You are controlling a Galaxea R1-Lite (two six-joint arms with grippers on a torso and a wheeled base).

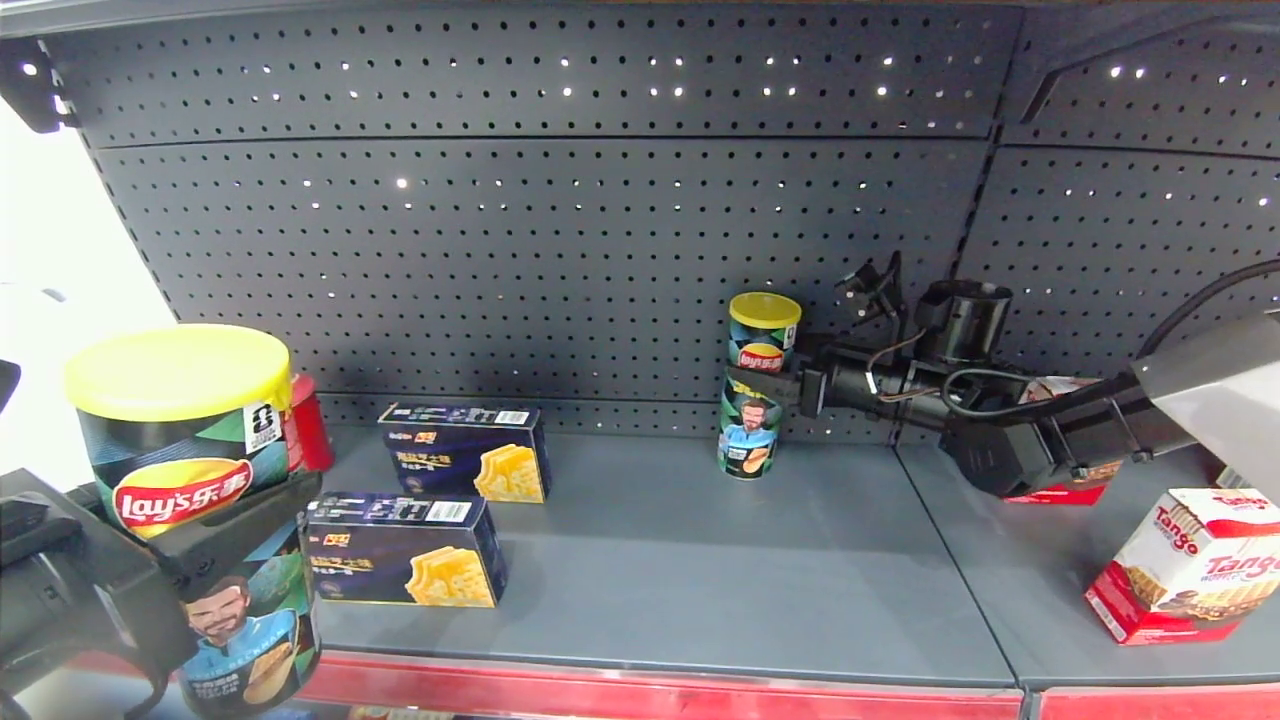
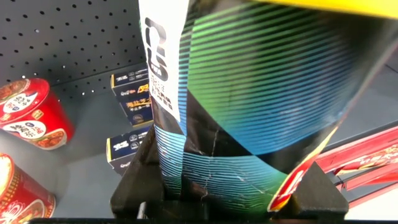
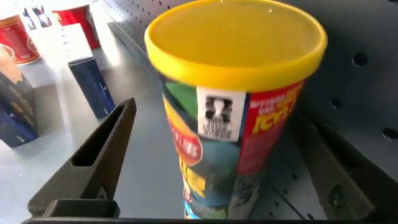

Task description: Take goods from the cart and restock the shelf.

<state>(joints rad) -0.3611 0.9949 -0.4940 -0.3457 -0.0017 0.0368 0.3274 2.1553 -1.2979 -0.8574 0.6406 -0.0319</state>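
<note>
Quick look at my feeds. The left gripper (image 2: 227, 196) is clamped on a yellow-lidded chip can (image 1: 180, 430), with a finger pressed against each side of the tube. That can is upright and hangs close to the head camera, in front of the left front corner of the shelf (image 1: 700, 570).

The right gripper (image 1: 762, 385) is way back by the pegboard wall (image 1: 550, 260), around a second chip can (image 1: 750, 440). This one stands upright on the shelf board, near the back and right of the middle. The jaws sit either side of it at about mid-height. In the right wrist view one finger (image 3: 102, 149) has a clear gap to the can, so I'd call them spread, not pinching. I can't tell if the far finger touches it.

Other stuff on the shelf:
- Two dark blue cracker boxes sit on the left half. The rear box (image 1: 465, 450) is near the wall, and the front box (image 1: 405, 548) is closer to the red front edge, just beside the can I'm holding.
- A red cup (image 1: 308, 420) peeks out behind that held can.
- On the next section to the right there's a red and white wafer box (image 1: 1190, 565) lying tilted, and a red box (image 1: 1060, 493) mostly hidden behind the right arm.
</note>
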